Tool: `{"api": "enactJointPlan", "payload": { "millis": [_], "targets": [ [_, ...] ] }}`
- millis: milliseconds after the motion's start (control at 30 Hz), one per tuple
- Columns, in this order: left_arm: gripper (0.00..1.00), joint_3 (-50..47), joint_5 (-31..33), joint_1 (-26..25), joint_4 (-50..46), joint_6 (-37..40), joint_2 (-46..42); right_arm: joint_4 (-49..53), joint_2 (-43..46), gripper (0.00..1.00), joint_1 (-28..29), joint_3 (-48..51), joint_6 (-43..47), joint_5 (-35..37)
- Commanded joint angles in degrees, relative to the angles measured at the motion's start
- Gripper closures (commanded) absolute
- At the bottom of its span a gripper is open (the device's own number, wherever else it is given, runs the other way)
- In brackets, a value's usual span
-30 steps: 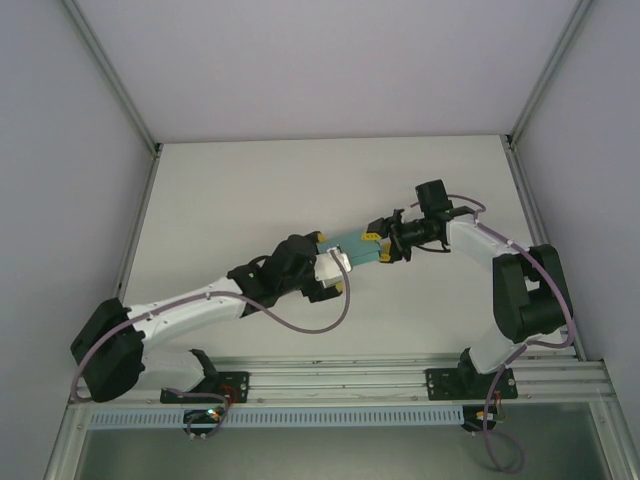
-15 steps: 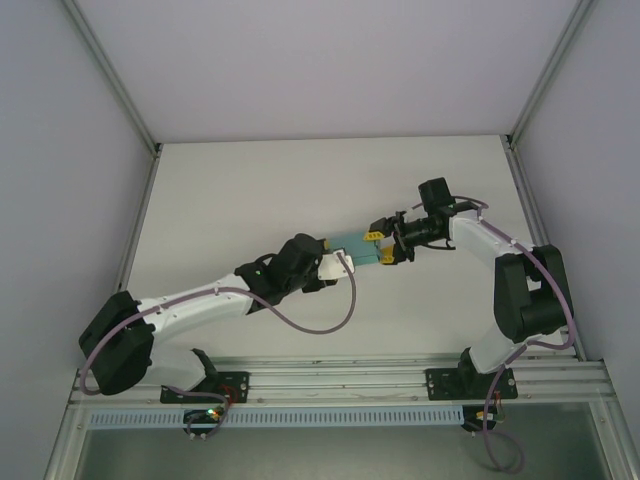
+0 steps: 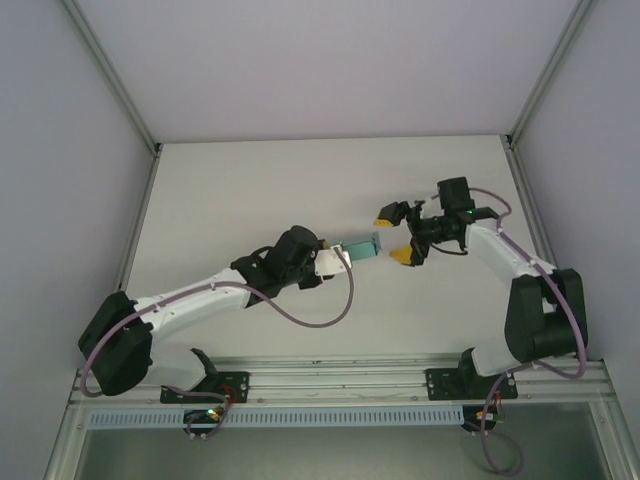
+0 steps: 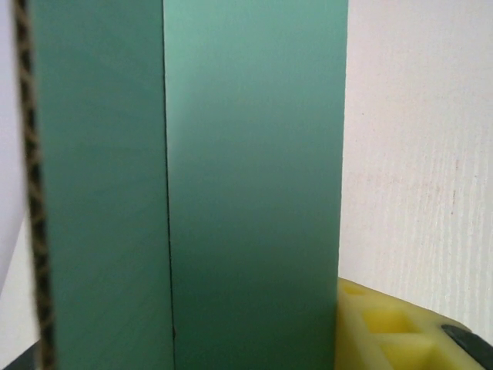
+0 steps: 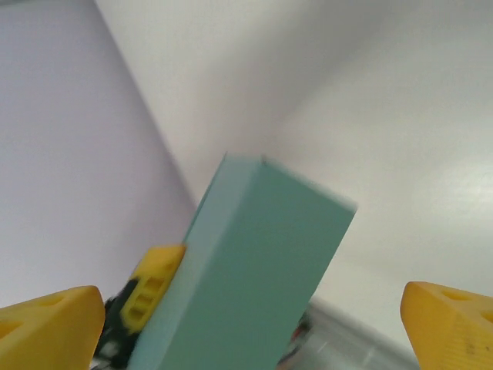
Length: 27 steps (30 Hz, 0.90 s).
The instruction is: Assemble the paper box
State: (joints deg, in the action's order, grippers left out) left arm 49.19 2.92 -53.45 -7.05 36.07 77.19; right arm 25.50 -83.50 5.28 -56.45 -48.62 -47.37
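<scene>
One table [image 3: 250, 180], paper box [image 3: 362, 247] in left claw [image 3: 339, 257], right claw [image 3: 393, 236] apart.

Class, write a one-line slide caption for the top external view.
Left gripper holds the teal box by one end; right gripper faces it, jaws open, not touching.

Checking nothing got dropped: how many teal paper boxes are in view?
1. The paper box is near the table's middle, gripped by the left claw; the open right claw is just clear of it. The arms might hide another.
</scene>
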Motion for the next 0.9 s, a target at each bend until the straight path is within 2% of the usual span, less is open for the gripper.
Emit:
{"api": "enactJointPlan", "payload": {
  "millis": [0, 67, 133, 267, 400, 533, 700, 867],
  "targets": [
    [0.61, 3.80, -7.65, 1.77, -9.52, 1.62, -1.26, -0.10, 7.46, 0.00, 2.27, -1.82, 21.24, 26.18],
    [0.61, 6.18, -10.11, 2.61, -15.24, 2.38, -0.33, -3.42, 11.85, 0.00, 4.63, 0.38, 30.74, 35.01],
    [0.64, 8.78, -14.66, 3.80, -21.66, 4.77, 1.12, -8.54, 15.59, 0.00, 4.37, 3.80, 35.53, 31.57],
    [0.64, 14.07, -19.05, 5.65, -31.36, 7.53, 5.33, -16.48, 21.58, 0.00, 3.95, 10.73, 40.74, 26.56],
    [0.64, 18.99, -17.42, 6.84, -36.90, 8.05, 11.27, -14.39, 24.07, 0.01, 4.63, 10.86, 45.75, 20.28],
    [0.64, 24.02, -16.21, 7.61, -41.84, 7.32, 17.93, -9.31, 22.89, 0.11, 7.11, 8.56, 46.47, 18.61],
    [0.64, 26.04, -16.00, 7.74, -42.17, 6.12, 21.33, -4.87, 19.25, 0.25, 11.20, 7.24, 45.45, 20.22],
    [0.63, 25.78, -17.42, 7.87, -40.60, 6.05, 21.16, -2.61, 16.06, 0.35, 15.99, 6.75, 44.77, 27.52]
  ]
}}
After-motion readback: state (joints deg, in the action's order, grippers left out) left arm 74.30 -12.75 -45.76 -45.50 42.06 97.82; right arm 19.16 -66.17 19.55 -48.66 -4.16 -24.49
